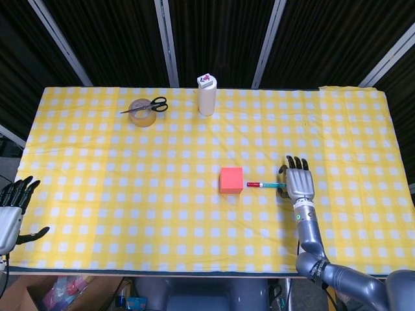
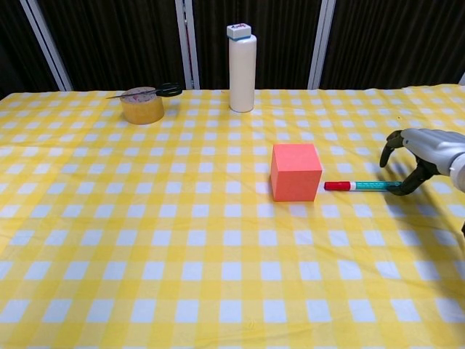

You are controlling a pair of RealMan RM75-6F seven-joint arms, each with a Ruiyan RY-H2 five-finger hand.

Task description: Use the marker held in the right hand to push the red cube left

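The red cube (image 1: 231, 180) (image 2: 296, 171) stands right of the table's middle. Just to its right lies a teal marker (image 1: 262, 184) (image 2: 360, 186) flat on the cloth, its red cap pointing at the cube with a small gap between them. My right hand (image 1: 297, 181) (image 2: 425, 151) arches over the marker's far end, fingers apart, thumb tip touching that end; it does not grip the marker. My left hand (image 1: 10, 210) hangs off the table's front left corner, fingers spread, holding nothing; only the head view shows it.
A tape roll (image 1: 141, 113) (image 2: 142, 105) with scissors (image 1: 153, 103) (image 2: 156, 90) lying on it sits at the back left. A white bottle (image 1: 206, 94) (image 2: 241, 67) stands at the back centre. Yellow checked cloth (image 1: 130, 194) stretches left of the cube.
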